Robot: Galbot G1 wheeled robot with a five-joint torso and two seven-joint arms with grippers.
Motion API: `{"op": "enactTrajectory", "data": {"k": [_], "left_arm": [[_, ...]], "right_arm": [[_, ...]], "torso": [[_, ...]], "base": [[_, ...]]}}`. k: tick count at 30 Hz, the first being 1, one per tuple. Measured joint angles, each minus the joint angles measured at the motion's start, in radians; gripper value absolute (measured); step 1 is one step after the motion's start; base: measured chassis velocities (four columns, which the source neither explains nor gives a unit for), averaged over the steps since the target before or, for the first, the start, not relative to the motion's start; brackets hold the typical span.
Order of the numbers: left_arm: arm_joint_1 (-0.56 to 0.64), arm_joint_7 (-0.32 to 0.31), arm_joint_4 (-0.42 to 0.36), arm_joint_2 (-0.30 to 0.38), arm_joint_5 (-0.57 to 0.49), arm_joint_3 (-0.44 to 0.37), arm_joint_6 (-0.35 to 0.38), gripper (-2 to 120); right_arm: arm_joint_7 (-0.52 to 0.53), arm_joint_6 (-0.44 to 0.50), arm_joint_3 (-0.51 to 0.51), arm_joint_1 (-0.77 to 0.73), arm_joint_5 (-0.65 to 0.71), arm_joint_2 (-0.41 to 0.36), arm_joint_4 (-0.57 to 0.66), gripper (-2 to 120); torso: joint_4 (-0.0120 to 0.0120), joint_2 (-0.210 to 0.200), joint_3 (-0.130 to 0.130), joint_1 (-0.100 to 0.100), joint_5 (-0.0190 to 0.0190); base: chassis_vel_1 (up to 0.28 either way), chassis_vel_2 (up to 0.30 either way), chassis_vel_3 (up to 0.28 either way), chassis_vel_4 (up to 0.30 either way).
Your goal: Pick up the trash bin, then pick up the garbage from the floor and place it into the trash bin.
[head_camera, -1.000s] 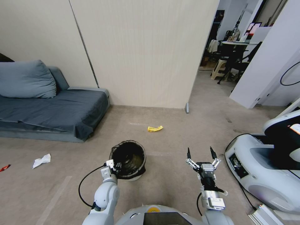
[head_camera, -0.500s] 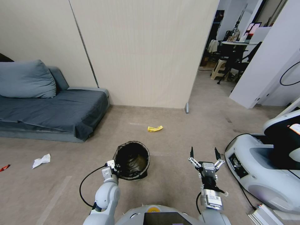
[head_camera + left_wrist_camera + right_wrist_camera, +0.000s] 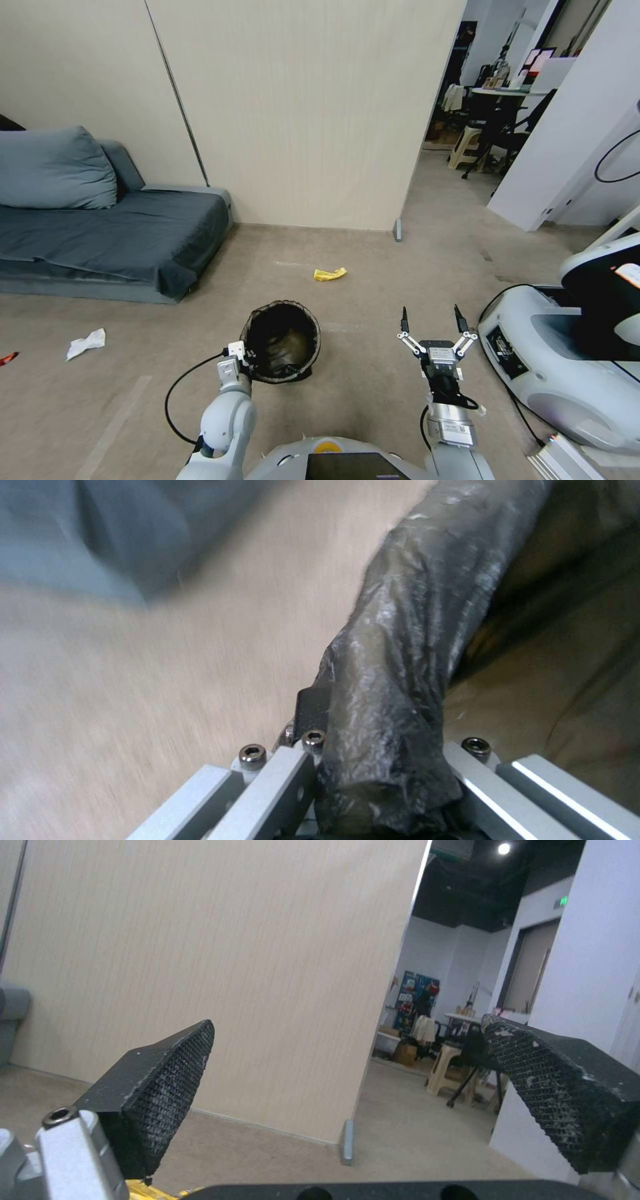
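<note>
The trash bin (image 3: 280, 341), lined with a black bag, hangs tilted just in front of me, its mouth facing up toward the head camera. My left gripper (image 3: 241, 353) is shut on its near rim; in the left wrist view the black bag rim (image 3: 400, 680) runs between the fingers of the left gripper (image 3: 380, 760). My right gripper (image 3: 431, 320) is held out to the right of the bin, open and holding nothing, with its black pads (image 3: 167, 1090) wide apart. Garbage lies on the floor (image 3: 373, 280): a yellow peel (image 3: 330, 274) ahead, a white tissue (image 3: 85, 343) and a red wrapper (image 3: 5, 359) far left.
A grey sofa (image 3: 113, 240) stands at the left against a beige wall panel (image 3: 300, 113). Another machine's white base (image 3: 567, 360) with a black cable sits close on the right. A doorway (image 3: 480, 133) at the back right opens onto an office with chairs.
The bin has shifted slightly right and tipped, so its white base no longer shows. The right gripper has risen a little, still open.
</note>
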Motion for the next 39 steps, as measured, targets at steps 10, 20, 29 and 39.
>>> {"op": "enactTrajectory", "data": {"k": [10,20,29,39], "left_arm": [[0.108,0.002,-0.139,0.024,0.154,0.008,-0.120,1],[0.135,0.004,-0.131,0.018,0.209,-0.003,-0.180,1],[0.133,0.004,-0.127,0.013,0.225,-0.003,-0.195,1],[0.130,0.002,-0.122,0.010,0.235,-0.001,-0.202,1]], "right_arm": [[-0.023,0.008,-0.002,-0.001,0.008,0.000,-0.007,100],[-0.024,0.000,-0.006,0.002,0.007,0.000,-0.012,100],[-0.027,-0.006,-0.012,0.005,0.005,0.000,-0.015,100],[-0.032,-0.013,-0.009,0.007,0.007,0.000,-0.018,100]], "torso": [[0.0002,0.000,0.000,0.000,0.0000],[0.0002,0.000,0.000,0.000,-0.0001],[0.0002,0.000,0.000,0.000,-0.0001],[0.0003,0.000,0.000,0.000,0.0000]], "base": [[0.000,0.000,0.000,0.000],[0.000,0.000,0.000,0.000],[0.000,0.000,0.000,0.000],[0.000,0.000,0.000,0.000]]}}
